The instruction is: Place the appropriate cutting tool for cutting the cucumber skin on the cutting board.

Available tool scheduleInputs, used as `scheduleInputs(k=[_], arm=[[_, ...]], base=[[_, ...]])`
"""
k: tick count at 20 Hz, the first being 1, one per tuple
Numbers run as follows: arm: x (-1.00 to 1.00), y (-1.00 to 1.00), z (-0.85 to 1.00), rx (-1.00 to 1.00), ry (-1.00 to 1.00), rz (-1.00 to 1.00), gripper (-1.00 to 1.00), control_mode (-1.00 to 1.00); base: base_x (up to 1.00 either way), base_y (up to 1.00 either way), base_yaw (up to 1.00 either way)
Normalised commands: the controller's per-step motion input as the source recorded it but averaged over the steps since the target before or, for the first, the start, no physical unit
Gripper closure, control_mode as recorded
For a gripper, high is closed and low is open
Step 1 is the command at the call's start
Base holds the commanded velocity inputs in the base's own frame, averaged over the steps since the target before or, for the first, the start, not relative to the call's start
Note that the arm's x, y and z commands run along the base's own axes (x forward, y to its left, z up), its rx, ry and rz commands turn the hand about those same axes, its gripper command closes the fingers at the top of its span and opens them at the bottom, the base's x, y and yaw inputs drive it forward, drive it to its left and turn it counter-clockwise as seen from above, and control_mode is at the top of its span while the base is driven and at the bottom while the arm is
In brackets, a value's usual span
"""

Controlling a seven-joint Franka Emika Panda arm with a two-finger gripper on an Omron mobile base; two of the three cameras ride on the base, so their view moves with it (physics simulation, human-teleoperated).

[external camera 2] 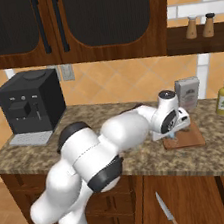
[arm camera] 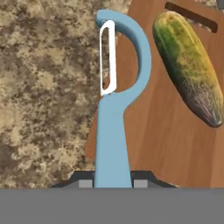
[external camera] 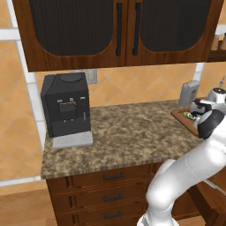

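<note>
My pincer point(arm camera: 113, 183) grips the peeler point(arm camera: 114, 109) by its handle, blade over the cutting board's point(arm camera: 166, 144) counter-side edge, clear of the cucumber point(arm camera: 189, 65), ready for setting down.

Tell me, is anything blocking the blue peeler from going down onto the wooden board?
Nothing visible does. In the hand view the gripper holds the peeler by its handle over the edge of the cutting board. The cucumber lies on the board, off to one side and apart from the peeler, with bare wood between them.
</note>
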Motion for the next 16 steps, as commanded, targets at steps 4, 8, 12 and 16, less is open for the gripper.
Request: scheduleInputs(k=[4,8,12,16], arm=[[0.37,-0.06,-0.46,0.06,0.0,0.08,1.0,-1.0],[0.63,-0.15,-0.18,0.11,0.01,0.03,1.0,-1.0],[0.34,-0.11,-0.2,0.03,0.07,0.0,1.0,-1.0],[0.02,-0.05,-0.45,0.0,0.12,0.0,1.0,-1.0]], base=[[0.0,0.0,0.0],[0.0,0.0,0.0],[0.0,0.0,0.0],[0.0,0.0,0.0]])
